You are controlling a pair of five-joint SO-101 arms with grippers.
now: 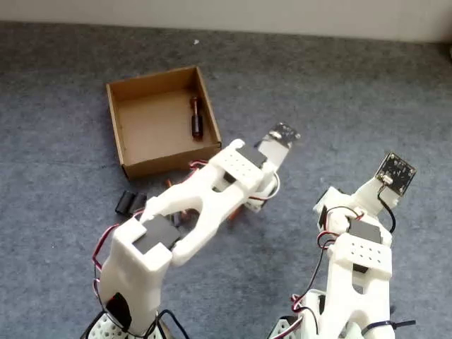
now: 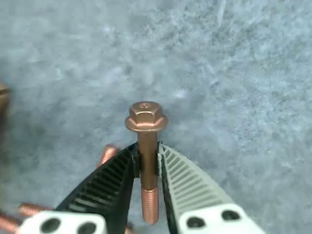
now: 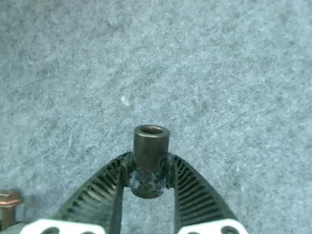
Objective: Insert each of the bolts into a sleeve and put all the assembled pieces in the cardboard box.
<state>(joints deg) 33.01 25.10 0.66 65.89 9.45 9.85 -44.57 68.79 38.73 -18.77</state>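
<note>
From above, the cardboard box (image 1: 152, 127) holds one assembled piece (image 1: 196, 118), while loose sleeves (image 1: 131, 203) lie on the counter (image 1: 339, 92) just outside it, so most of the job looks undone. The left claw (image 2: 146, 151) is clamped on the shank of a bolt (image 2: 146, 119), with spare bolts (image 2: 108, 154) lying beyond; the stamp on its head is too small to read. The right claw (image 3: 148, 163) is clamped on a sleeve (image 3: 151, 141), its bore open and not yet joined.

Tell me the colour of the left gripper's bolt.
The bolt is copper-coloured; left wrist view shows it best.
</note>
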